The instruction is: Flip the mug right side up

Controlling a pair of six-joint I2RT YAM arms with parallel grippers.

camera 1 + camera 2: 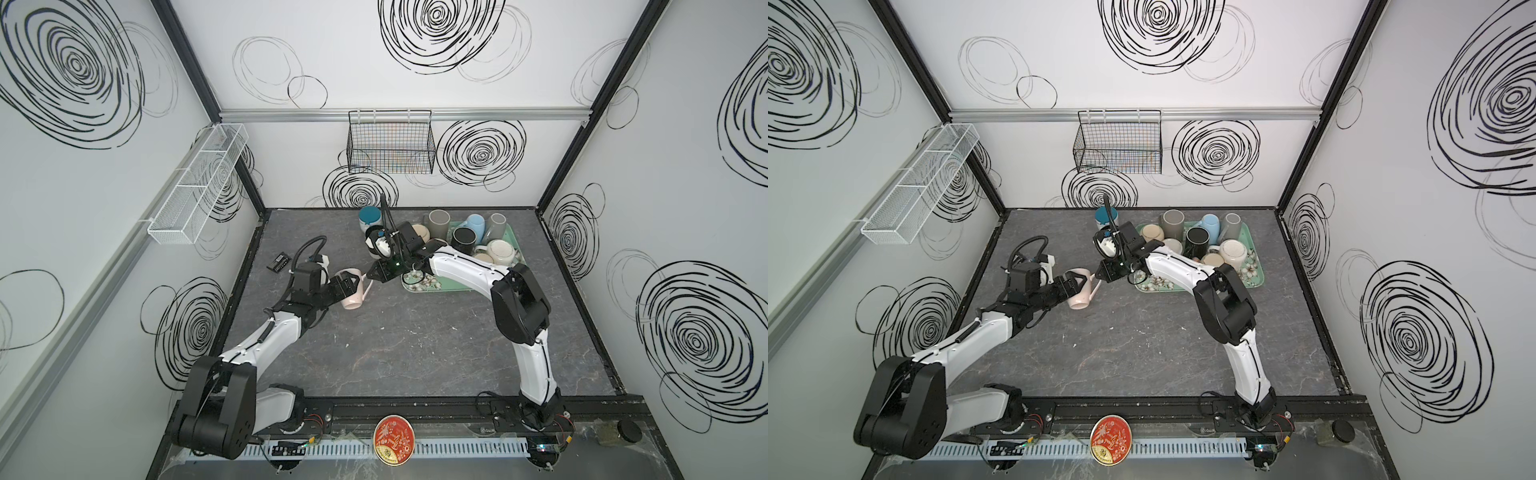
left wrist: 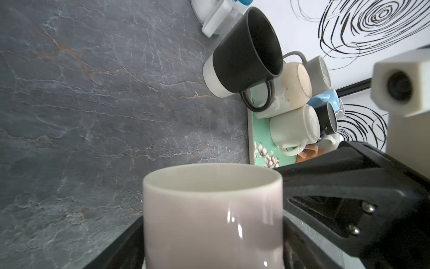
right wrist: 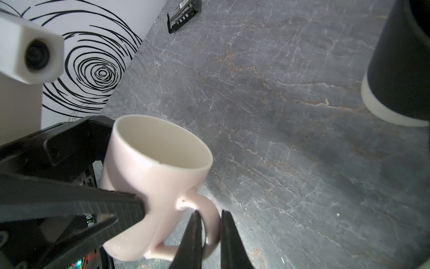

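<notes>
Pink mug (image 3: pixel 149 177) was tilted near the green tray (image 1: pixel 1252 270), left gripper's jaws flanking its body, right gripper (image 3: pixel 209 216) nipped tight on its handle (image 3: pixel 204 205).

Mugs (image 1: pixel 463 241) are crowding a green floral tray (image 1: pixel 1252 272) on the tabletop (image 1: pixel 415 353), while a black packet (image 1: pixel 279 262) is lying well apart. A black wire basket (image 1: pixel 390 143) is hanging on the back wall.

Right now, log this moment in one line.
pink mug: tilted, not yet upright | left gripper: jaws flank its body, grip unclear | right gripper: shut on its handle
</notes>
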